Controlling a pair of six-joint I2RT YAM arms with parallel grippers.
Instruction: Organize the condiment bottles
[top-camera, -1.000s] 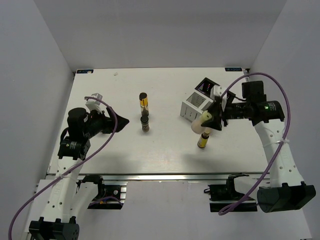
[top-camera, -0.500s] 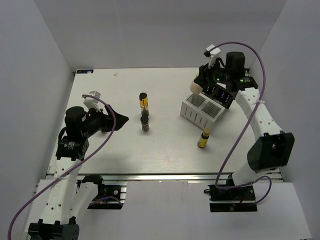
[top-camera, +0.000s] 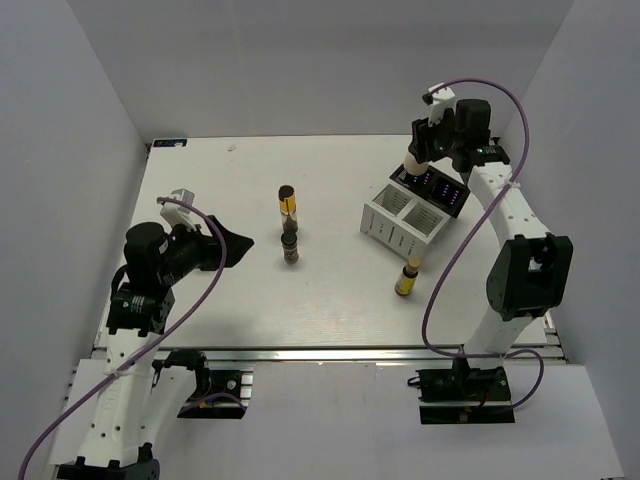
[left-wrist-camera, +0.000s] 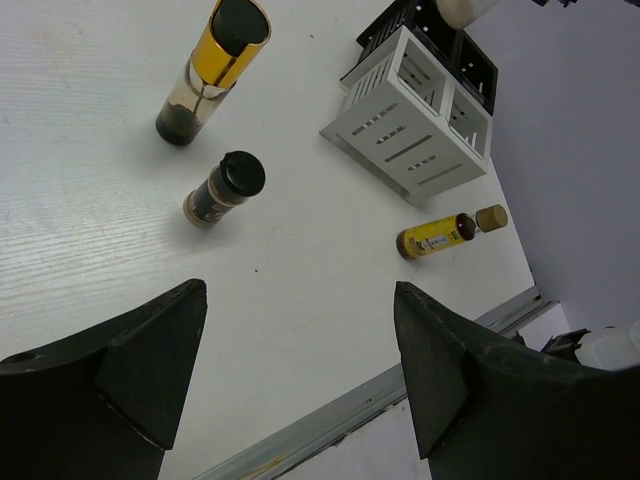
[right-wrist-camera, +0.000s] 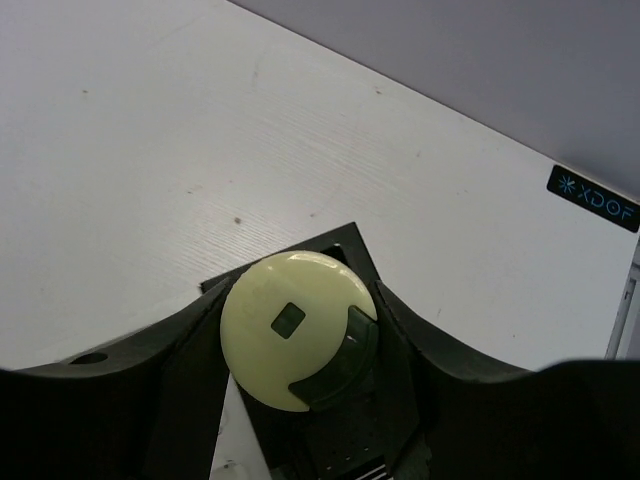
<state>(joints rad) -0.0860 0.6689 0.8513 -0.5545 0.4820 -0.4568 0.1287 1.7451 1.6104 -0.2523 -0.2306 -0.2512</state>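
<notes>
Top view: right claw (top-camera: 420, 158) clamped on cream jar (top-camera: 412, 162), held high over black box (top-camera: 437, 188) at far right of tabletop (top-camera: 200, 180). White rack (top-camera: 404, 219) just beside the box, on its near-left side, but the jar probably needs only to go down to reach a compartment of the box. Left claw (top-camera: 238, 243) spread wide, holding nothing, hovering near the left edge. Slim yellow bottle (top-camera: 288, 202) and dark-brown bottle (top-camera: 290, 245) upright mid-table, close together, nearer the left arm. Amber bottle (top-camera: 407, 277) just in front of the rack, nearer the right arm. Left wrist view: both fingers far apart at the bottom, the two mid-table bottles ahead and left, rack and amber bottle ahead and right, none in a compartment. Cannot tell from here whether the amber bottle stands or lies. Right wrist view: jar seen end-on, long axis along the camera's line, pinched between both fingers, box corner right below, rack out of shot.
</notes>
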